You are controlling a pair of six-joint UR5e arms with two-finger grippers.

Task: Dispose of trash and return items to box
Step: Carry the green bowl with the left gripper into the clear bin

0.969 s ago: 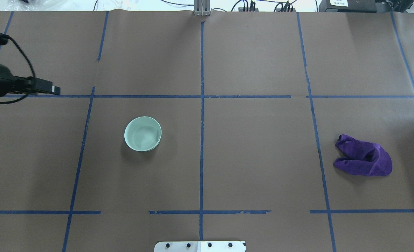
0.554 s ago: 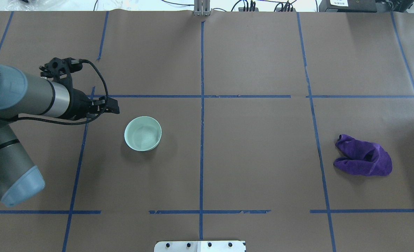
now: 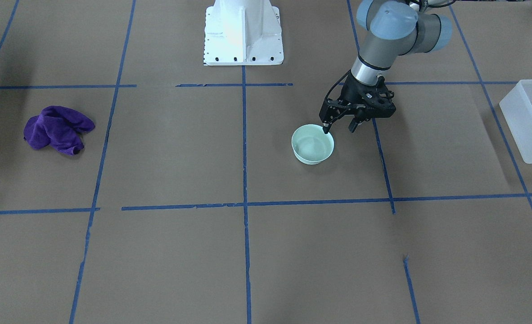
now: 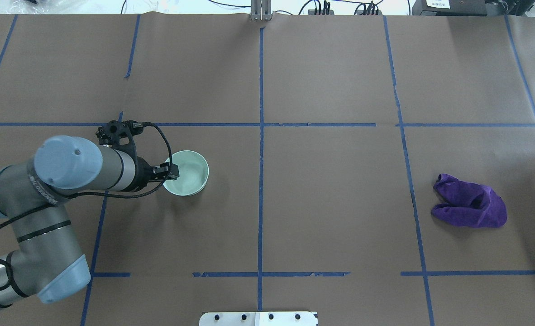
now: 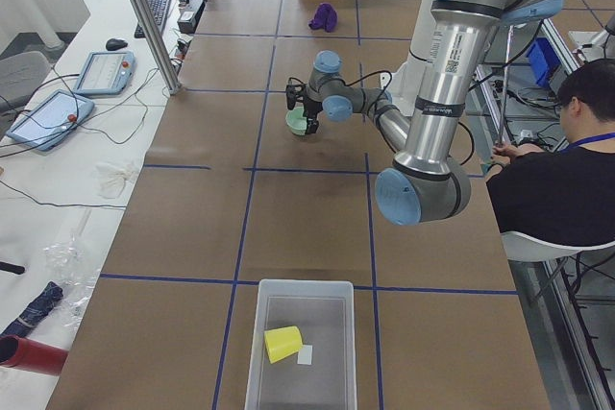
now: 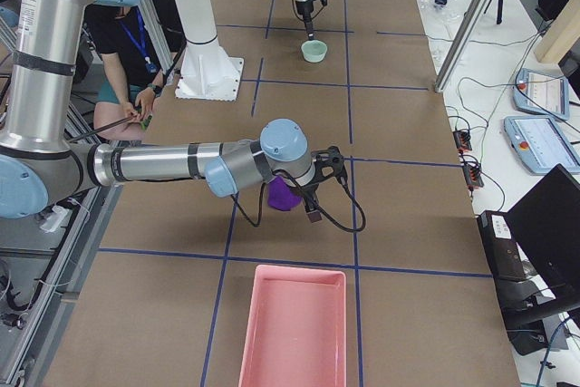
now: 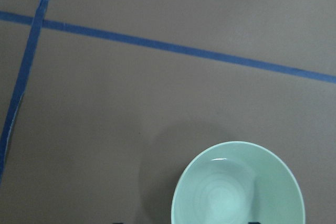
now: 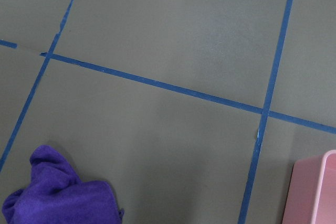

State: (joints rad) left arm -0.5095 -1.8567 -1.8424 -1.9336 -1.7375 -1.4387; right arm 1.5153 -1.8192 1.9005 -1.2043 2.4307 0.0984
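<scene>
Spread wide and holding nothing, the left gripper (image 3: 338,129) hangs at the rim of the pale mint-green bowl (image 3: 312,147). One fingertip (image 3: 325,131) is right at the rim's edge and the other is out over the brown table (image 3: 167,148) beside it; from where I stand I cannot tell whether it touches the bowl. The bowl sits upright on the table, well apart from the box (image 5: 303,284), which stands at the table's end on the robot's left with the yellow cup (image 5: 282,343) inside it. Far across the table the right gripper (image 6: 314,213) hovers just beside a crumpled purple cloth (image 6: 283,197), near a pink tray (image 6: 294,333); it is wide open and holding nothing.
</scene>
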